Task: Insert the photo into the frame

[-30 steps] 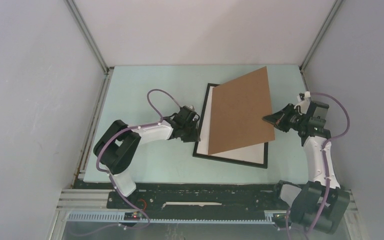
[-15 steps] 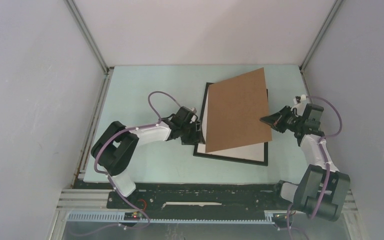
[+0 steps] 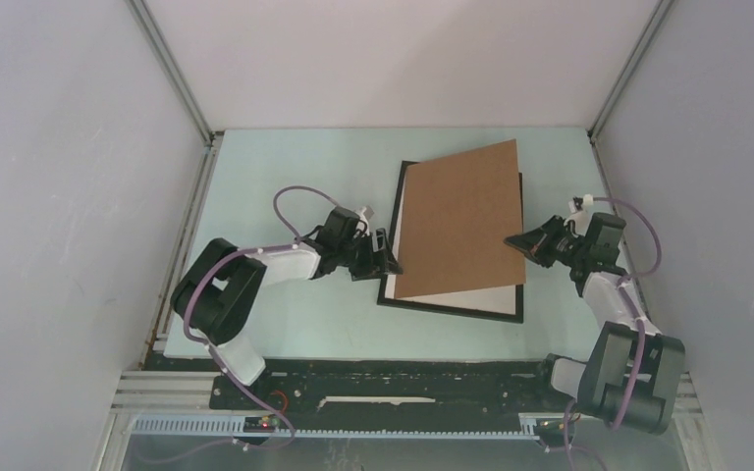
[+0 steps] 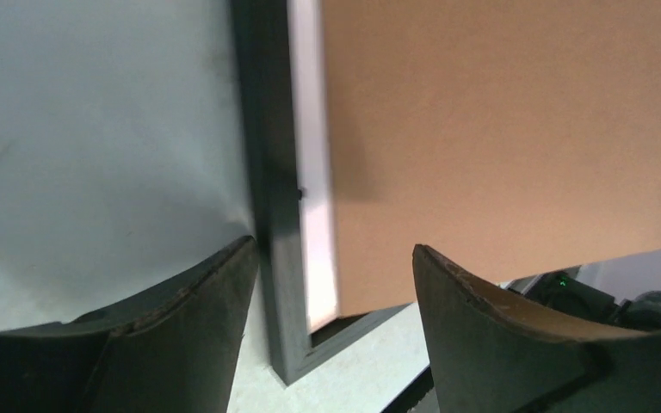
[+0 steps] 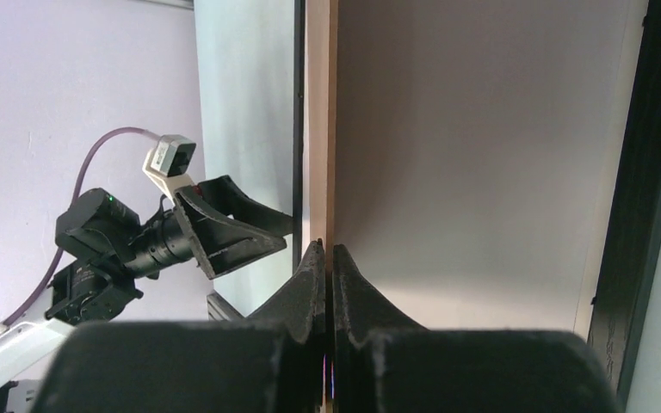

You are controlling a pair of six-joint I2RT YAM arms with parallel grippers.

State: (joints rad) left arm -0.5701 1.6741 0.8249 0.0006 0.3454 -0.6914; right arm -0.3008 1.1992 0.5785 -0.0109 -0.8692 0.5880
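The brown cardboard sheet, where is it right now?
In the overhead view the cardboard sheet sits right of centre, over the black frame, its right edge pinched by the right gripper; the left gripper stands open at its near-left corner.

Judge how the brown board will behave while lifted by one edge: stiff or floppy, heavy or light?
Probably stiff: the brown board looks flat though the right gripper pinches only one edge. Likely light, since that small pinch holds it over the frame.

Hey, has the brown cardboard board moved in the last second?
Yes. The cardboard board, pinched by the right claw, has swung left and settled: its right edge, earlier overhanging the frame on the right side, now roughly lines up with it.
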